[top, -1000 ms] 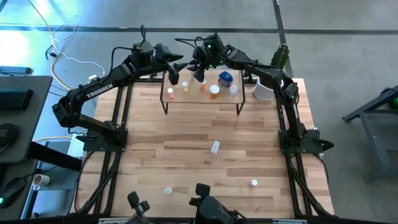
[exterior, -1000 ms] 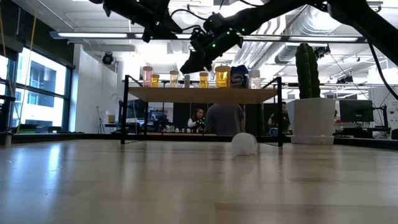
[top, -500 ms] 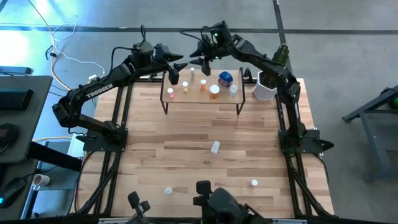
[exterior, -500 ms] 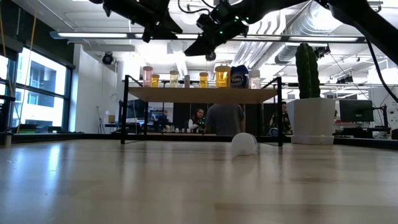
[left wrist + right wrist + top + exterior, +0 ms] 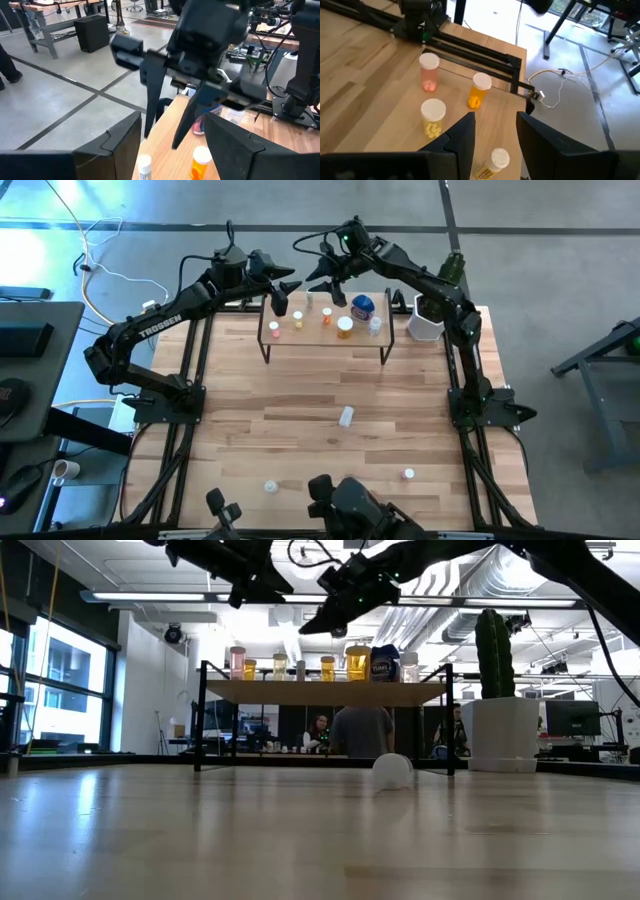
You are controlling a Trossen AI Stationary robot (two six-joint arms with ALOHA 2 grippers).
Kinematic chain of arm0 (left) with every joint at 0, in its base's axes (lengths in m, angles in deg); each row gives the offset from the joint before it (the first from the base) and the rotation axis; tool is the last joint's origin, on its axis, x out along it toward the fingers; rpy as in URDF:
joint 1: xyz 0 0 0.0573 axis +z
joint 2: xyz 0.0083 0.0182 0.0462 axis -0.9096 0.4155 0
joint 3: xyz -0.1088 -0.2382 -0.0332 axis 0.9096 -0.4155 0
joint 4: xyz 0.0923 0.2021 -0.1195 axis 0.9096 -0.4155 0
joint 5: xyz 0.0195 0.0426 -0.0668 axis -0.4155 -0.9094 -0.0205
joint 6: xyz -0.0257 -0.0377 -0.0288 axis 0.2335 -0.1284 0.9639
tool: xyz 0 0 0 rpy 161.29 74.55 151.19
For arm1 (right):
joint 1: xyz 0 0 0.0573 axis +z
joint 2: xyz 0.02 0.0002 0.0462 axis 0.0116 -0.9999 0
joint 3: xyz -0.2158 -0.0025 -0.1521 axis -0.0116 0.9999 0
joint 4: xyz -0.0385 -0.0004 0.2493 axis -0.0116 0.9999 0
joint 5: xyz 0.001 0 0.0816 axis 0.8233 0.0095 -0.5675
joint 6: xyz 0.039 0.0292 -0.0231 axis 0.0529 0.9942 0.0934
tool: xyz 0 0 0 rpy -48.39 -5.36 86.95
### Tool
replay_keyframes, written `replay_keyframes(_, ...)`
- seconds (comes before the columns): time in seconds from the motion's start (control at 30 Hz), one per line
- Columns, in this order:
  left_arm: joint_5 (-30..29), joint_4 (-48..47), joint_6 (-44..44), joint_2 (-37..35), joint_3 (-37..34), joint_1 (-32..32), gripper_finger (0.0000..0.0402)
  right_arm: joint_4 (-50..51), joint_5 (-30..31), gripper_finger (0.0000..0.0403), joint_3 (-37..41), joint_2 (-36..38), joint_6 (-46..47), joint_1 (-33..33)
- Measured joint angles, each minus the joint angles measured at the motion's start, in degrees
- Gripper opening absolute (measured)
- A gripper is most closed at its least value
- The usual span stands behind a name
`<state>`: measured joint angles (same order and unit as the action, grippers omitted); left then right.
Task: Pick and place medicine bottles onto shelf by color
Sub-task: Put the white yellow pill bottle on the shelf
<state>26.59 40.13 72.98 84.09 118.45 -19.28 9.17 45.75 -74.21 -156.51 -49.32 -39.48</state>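
Observation:
The shelf (image 5: 325, 340) stands near the table's far edge with several medicine bottles on its top: a pink one (image 5: 429, 73), orange ones (image 5: 479, 90), a yellow-filled one (image 5: 433, 118), the round blue one (image 5: 362, 305) and a clear one (image 5: 375, 325). My right gripper (image 5: 322, 280) hangs open above the shelf's far edge and holds nothing. My left gripper (image 5: 290, 285) hovers open by the shelf's far left corner, facing the right gripper (image 5: 161, 140). A white bottle (image 5: 346, 416) lies on its side mid-table. Two more bottles (image 5: 270, 487) (image 5: 408, 474) stand close to the near edge.
A white pot with a green cactus (image 5: 425, 320) stands on the table just right of the shelf. The two grippers are close together over the shelf's far side. The wooden tabletop (image 5: 300, 400) between the shelf and the near edge holds only the three loose bottles.
My right gripper has risen from just above the bottles on the shelf and drawn back toward the far edge. The bottles on the shelf stand as before, and my left arm has kept still.

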Motion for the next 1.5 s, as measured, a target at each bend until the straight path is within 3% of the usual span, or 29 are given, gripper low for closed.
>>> replay_keyframes(1.5, 0.02, -0.41, 0.07, 0.0, 0.0, -0.01, 0.0204, 1.33, 7.61, 0.0133, 0.04, -5.06, 6.54, 0.47)
